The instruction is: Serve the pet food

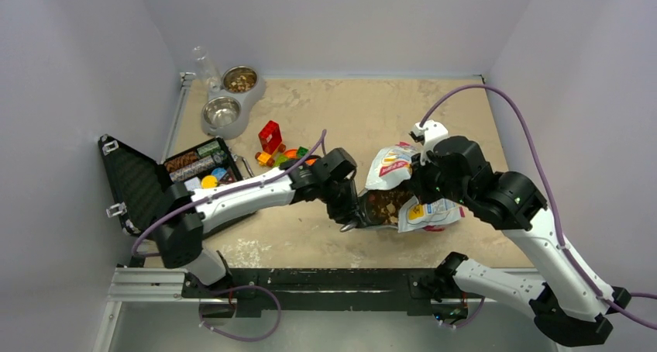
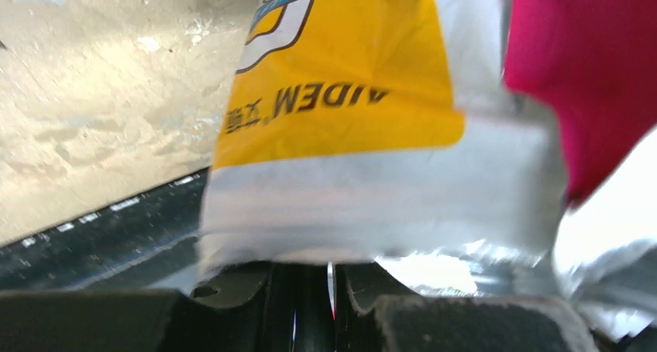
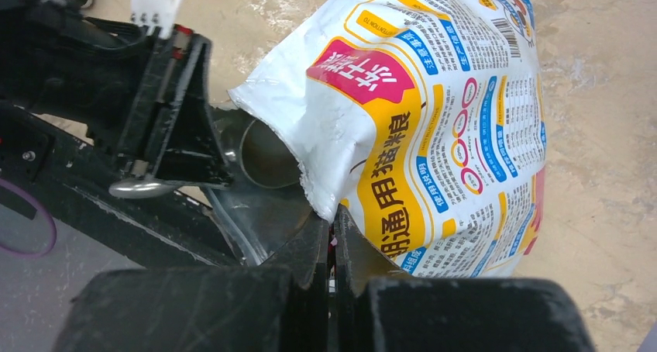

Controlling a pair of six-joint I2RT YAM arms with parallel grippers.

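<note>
Pet food, small brown pellets, sits in the white-yellow foil bag pinched by the right gripper. The left gripper clamps a metal scoop; serving into the grey feeder is left.

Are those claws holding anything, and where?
The right gripper pinches the food bag at its open mouth's rim; the left gripper grips a metal scoop by its handle.

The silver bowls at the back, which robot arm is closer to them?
Left. The left gripper, holding a scoop at the food bag, is right of and nearer than the bowls. The right gripper pinches the bag farther right.
</note>
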